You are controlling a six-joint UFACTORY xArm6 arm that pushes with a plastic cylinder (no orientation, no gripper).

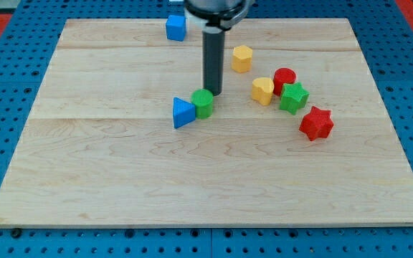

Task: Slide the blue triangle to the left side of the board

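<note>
The blue triangle lies a little left of the board's middle, touching a green cylinder on its right. My tip stands just to the upper right of the green cylinder, close to or touching it. The rod rises straight up to the view's top.
A blue cube sits at the board's top edge. A yellow hexagon block, a yellow heart, a red cylinder, a green star and a red star cluster on the right. The wooden board lies on a blue pegboard.
</note>
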